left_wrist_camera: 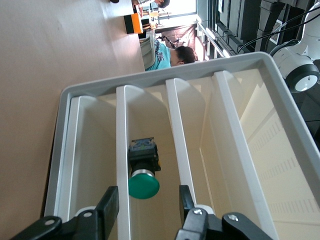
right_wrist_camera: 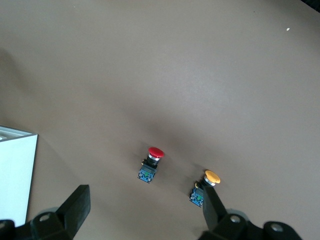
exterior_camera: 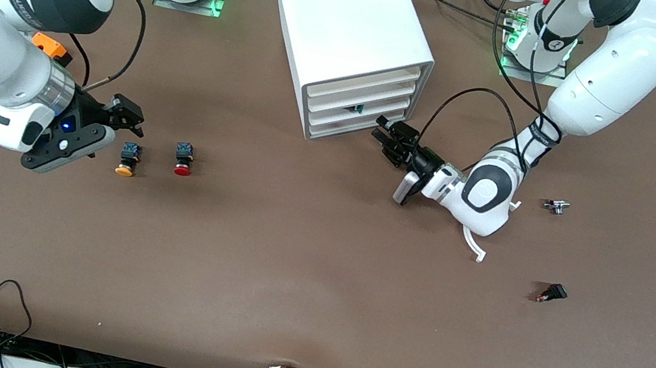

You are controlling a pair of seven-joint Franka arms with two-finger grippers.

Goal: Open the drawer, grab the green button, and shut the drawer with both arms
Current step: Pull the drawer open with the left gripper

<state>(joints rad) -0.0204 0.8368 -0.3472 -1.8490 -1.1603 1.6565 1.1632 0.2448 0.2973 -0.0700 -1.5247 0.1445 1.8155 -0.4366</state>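
The white cabinet (exterior_camera: 349, 26) stands at the middle of the table with its stacked drawers facing the front camera. A drawer (left_wrist_camera: 122, 150) shows as a white tray edge, and the green-capped button (left_wrist_camera: 143, 183) lies in the slot beside it, cap toward my left gripper. The button (exterior_camera: 357, 108) is just a dark speck in the front view. My left gripper (exterior_camera: 386, 132) (left_wrist_camera: 146, 202) is right at the cabinet's front. Its fingers (left_wrist_camera: 108, 204) straddle the tray edge and the green cap without touching the cap. My right gripper (exterior_camera: 121, 122) (right_wrist_camera: 145, 210) hangs open over the table beside the yellow-capped button.
A yellow-capped button (exterior_camera: 128, 159) (right_wrist_camera: 206, 186) and a red-capped button (exterior_camera: 184, 159) (right_wrist_camera: 151, 163) lie toward the right arm's end. An orange block (exterior_camera: 50, 46) sits by the right arm. Two small parts (exterior_camera: 557, 206) (exterior_camera: 552, 293) and a white curved piece (exterior_camera: 473, 243) lie near the left arm.
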